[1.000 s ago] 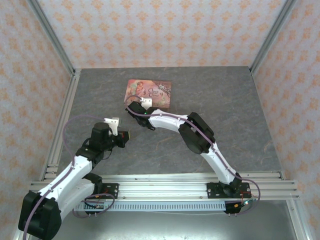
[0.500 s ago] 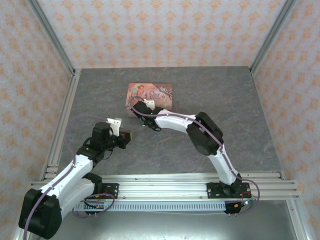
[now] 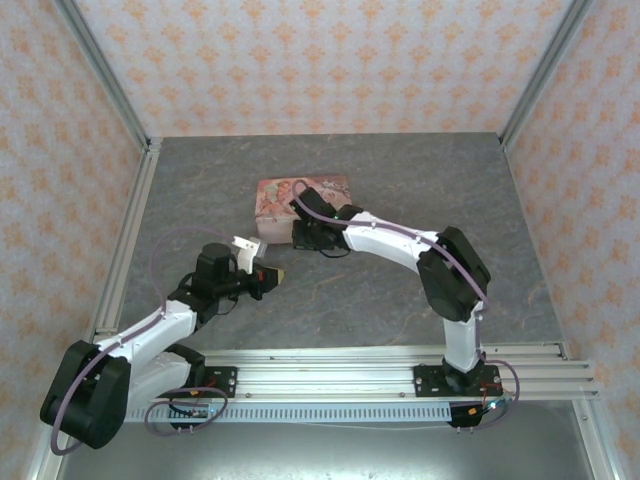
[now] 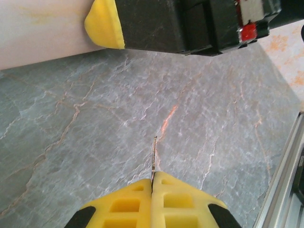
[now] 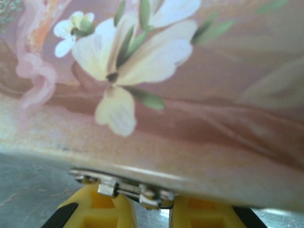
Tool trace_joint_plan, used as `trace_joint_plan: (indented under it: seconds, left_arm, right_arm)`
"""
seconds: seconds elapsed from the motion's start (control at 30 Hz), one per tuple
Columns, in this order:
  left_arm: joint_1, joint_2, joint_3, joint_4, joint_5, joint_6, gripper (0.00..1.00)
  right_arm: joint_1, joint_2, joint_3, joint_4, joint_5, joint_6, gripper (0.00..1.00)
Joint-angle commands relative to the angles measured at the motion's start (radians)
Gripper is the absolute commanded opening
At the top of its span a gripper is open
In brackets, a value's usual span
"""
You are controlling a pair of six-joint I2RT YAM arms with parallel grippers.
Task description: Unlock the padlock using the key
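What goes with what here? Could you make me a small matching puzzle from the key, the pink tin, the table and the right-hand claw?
Things:
1. key
2. pink tin
3. table
4. right gripper

Descriptions:
A. grey stone pattern with pale veins
B. printed with flowers
C. up close at the tin's near side
D. pinched in the left gripper, its tip poking out

Pairs: 1-D, 2-B, 3-A, 4-C
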Motion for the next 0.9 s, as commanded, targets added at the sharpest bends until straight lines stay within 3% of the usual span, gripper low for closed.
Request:
trace_joint_plan:
  seconds: [0.0, 0.3, 0.53, 0.73, 0.87]
  left_arm:
    - [-0.007, -0.016, -0.041, 0.158, 0.031, -0.040, 0.00]
    - [-0.006, -0.095, -0.078, 0.241, 0.019, -0.062, 0.00]
    - [-0.006, -0.026, -0.047, 0.316, 0.046, -0.109, 0.00]
    - [-0.007, 0.064, -0.020, 0.310, 0.049, -0.092, 0.00]
    - [-0.007, 0.080, -0.004, 0.214, 0.032, -0.060, 0.00]
  right_arm:
    - [-0.014, -0.074, 0.005, 0.012, -0.107, 0.023, 0.00]
    - [-0.044, -0.119, -0.002, -0.010, -0.234, 0.035, 0.00]
    - [-0.055, -0.155, -0.040, 0.021, -0.282, 0.067, 0.00]
    - [-0.054, -0.160, -0.068, -0.011, -0.152, 0.008, 0.00]
    - [-0.040, -0.156, -0.172, 0.071, -0.027, -0.055, 0.00]
